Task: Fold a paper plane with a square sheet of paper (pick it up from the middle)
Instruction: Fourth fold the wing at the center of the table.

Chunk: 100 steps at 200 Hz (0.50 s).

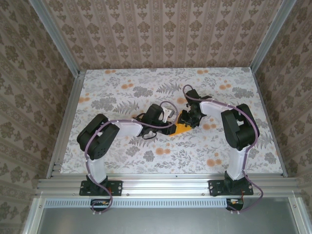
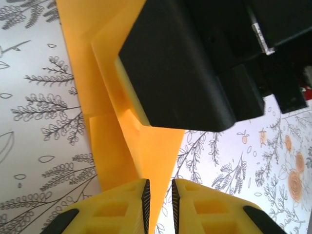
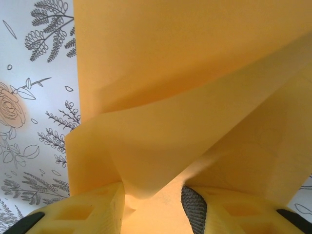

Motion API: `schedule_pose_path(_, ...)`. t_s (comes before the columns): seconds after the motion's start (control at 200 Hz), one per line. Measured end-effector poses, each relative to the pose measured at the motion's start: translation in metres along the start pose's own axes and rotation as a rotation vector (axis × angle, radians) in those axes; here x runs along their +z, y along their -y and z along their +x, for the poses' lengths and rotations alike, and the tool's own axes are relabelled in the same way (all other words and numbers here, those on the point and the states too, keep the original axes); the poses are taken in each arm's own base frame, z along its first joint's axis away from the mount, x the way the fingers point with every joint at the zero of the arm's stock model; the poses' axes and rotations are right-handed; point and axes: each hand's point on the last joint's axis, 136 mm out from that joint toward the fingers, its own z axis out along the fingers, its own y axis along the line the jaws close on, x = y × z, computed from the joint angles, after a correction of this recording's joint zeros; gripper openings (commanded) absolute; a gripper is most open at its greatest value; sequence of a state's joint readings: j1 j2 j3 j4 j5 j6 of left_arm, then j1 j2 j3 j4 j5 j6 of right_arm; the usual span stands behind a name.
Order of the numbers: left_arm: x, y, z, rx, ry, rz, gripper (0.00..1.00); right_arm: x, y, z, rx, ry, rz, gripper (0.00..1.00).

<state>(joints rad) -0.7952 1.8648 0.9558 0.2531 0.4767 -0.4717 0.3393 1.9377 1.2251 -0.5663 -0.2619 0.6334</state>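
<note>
1. The left jaws are seen nearly closed in the left wrist view. An edge of the square sheet of paper is seen through the narrow slit between their yellow fingers.
2. The right jaws are held partly apart. A bulging fold of the sheet lies between them, and both fingers are touched by it.
3. From above, the sheet is seen as a creased orange-yellow shape near the middle of the flower-patterned desk. It is found where the left arm and the right arm meet.
4. The sheet rests on the desk.
5. In the left wrist view, a black finger of the right jaws is seen against the folded layers, its yellow pad pressed to them.
</note>
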Motion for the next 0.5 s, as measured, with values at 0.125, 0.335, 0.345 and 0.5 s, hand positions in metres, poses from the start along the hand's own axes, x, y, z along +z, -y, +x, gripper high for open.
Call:
schedule_pose_path(0.125, 0.000, 0.006, -0.006, 0.010, 0.021, 0.030, 0.22, 0.000, -0.001, 0.000, -0.003, 0.001, 0.004, 0.45)
schedule_pose_path(0.335, 0.001, 0.008, -0.008, 0.016, 0.029, 0.042, 0.22, 0.001, -0.001, 0.000, -0.007, 0.000, 0.014, 0.46)
schedule_pose_path(0.345, 0.002, 0.007, -0.007, 0.016, 0.027, 0.042, 0.22, 0.001, -0.001, 0.000, -0.007, 0.000, 0.014, 0.46)
schedule_pose_path(0.5, 0.009, 0.000, 0.001, 0.002, 0.002, 0.030, 0.20, 0.001, -0.001, 0.000, -0.003, -0.002, 0.016, 0.45)
